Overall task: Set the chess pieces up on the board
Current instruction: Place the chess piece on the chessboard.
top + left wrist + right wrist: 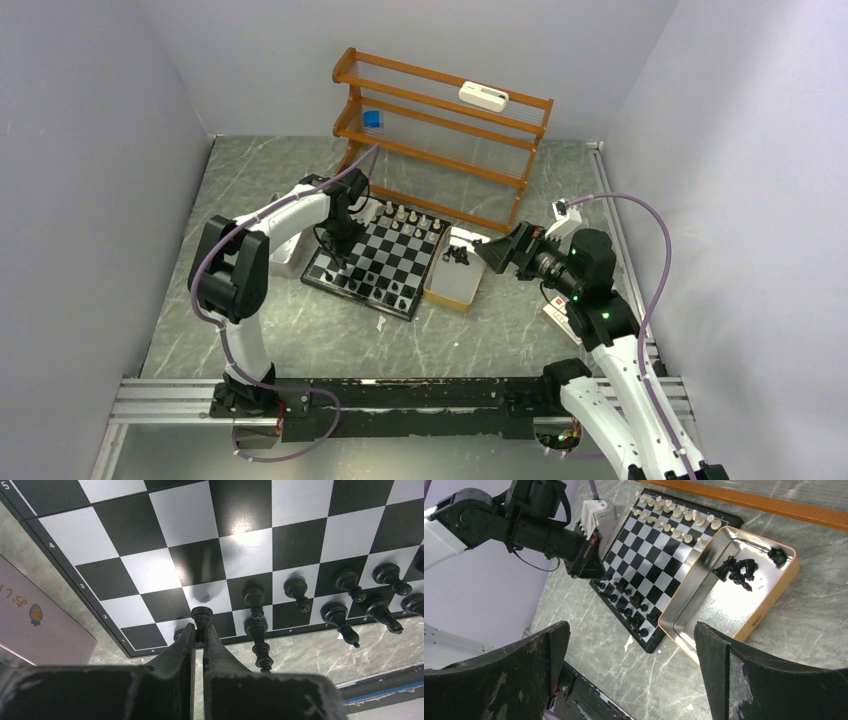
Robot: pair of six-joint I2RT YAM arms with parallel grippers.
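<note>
The board (385, 262) lies slanted in the middle of the overhead view. Its dark rim on the right is touching or just beside the tin tray (452, 285); I cannot tell which. Bare marble table (300, 340) opens below it and to the lower left, while the wooden rack (440, 130) closes off the upper side.

The left gripper (199, 630) is pinched tight on a black piece (201, 614) over the corner squares at the lower left of its wrist view, close to the rim. The fingers hide the piece's top. The right gripper (631, 630) hangs just right of the tray in the overhead view, jaws spread wide and holding nothing.

White pieces (674, 512) stand in two rows along the board's edge at the top of the right wrist view. Black pieces (629, 605) stand in uneven rows along the opposite edge. Loose black pieces (736, 570) lie heaped in the tray's upper corner, too tangled to tell apart
</note>
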